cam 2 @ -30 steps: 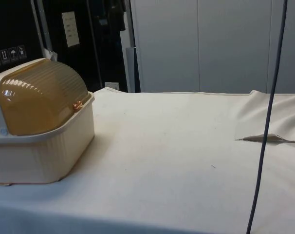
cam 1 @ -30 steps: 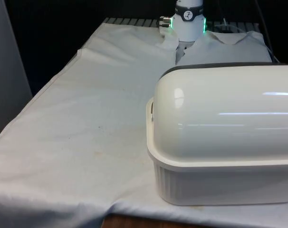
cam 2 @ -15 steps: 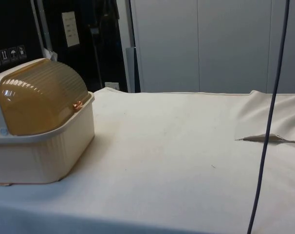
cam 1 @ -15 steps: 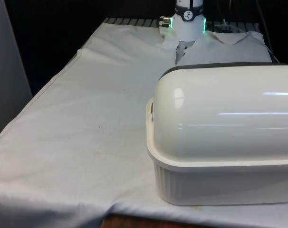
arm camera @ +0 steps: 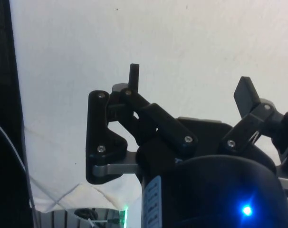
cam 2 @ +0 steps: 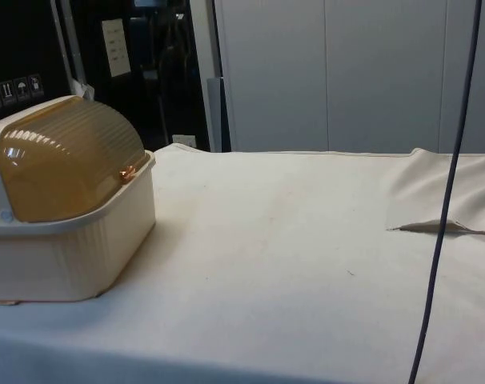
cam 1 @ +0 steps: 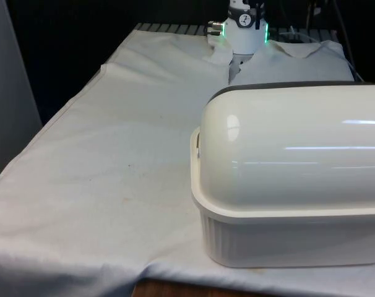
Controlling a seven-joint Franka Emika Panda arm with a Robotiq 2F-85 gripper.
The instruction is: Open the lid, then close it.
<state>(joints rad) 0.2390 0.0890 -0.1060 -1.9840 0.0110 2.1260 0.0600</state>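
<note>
A cream bread box [cam 1: 286,241] stands at the near end of the table on the front view's right, its rounded back towards that camera. In the side view the bread box [cam 2: 66,256] sits at the left, its ribbed amber roll lid [cam 2: 70,156] down with a small amber knob [cam 2: 127,173] at the lid's lower edge. My gripper [arm camera: 189,83] hangs high above bare white cloth [arm camera: 134,38], its two black fingers [arm camera: 133,76] spread wide with nothing between them.
The white cloth [cam 2: 306,240] covers the table, with a raised fold [cam 2: 438,228] at the side view's right. A thin dark cable [cam 2: 442,208] hangs down there. The robot's base [cam 1: 245,28] stands at the far end in the front view.
The hanging cable in the side view has swung slightly to the right. The bread box and its lid have not moved.
</note>
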